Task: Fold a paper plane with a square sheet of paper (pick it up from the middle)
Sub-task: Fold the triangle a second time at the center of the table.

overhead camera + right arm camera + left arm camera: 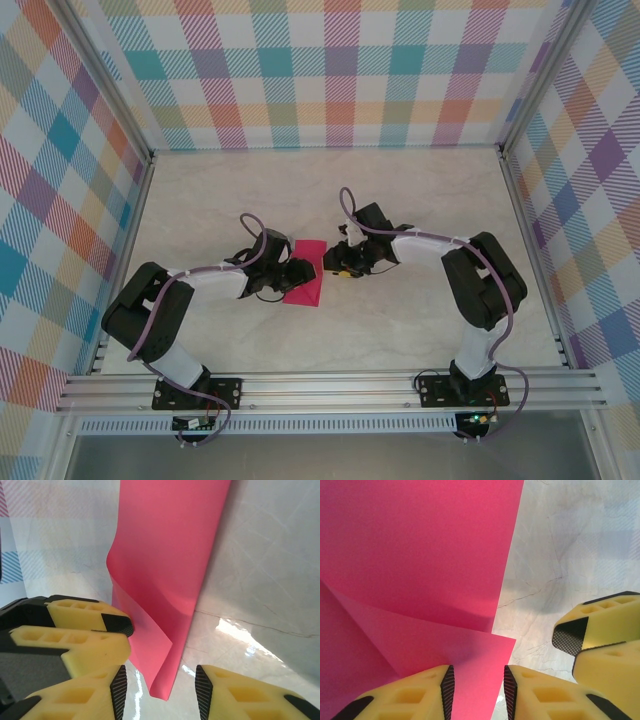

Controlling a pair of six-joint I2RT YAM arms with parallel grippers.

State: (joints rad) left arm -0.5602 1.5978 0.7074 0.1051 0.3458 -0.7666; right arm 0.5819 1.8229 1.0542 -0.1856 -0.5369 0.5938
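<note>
The square sheet of paper (307,291) lies crimson-pink on the table between the two arms, partly folded into a narrow strip. In the left wrist view a triangular flap of the paper (420,555) lies over the rest. My left gripper (298,272) hovers over that flap near its right edge, and its jaws (479,692) stand open around it. From the right, my right gripper (336,262) faces the paper (170,555) with its jaws (161,692) open. The paper's curled near corner sits between the fingers, touching neither. The two grippers are close together.
The pale marble-look table (420,200) has free room all around the paper. Checked fabric walls (330,70) on metal posts close off the back and both sides. An aluminium rail (330,385) carrying the arm bases runs along the near edge.
</note>
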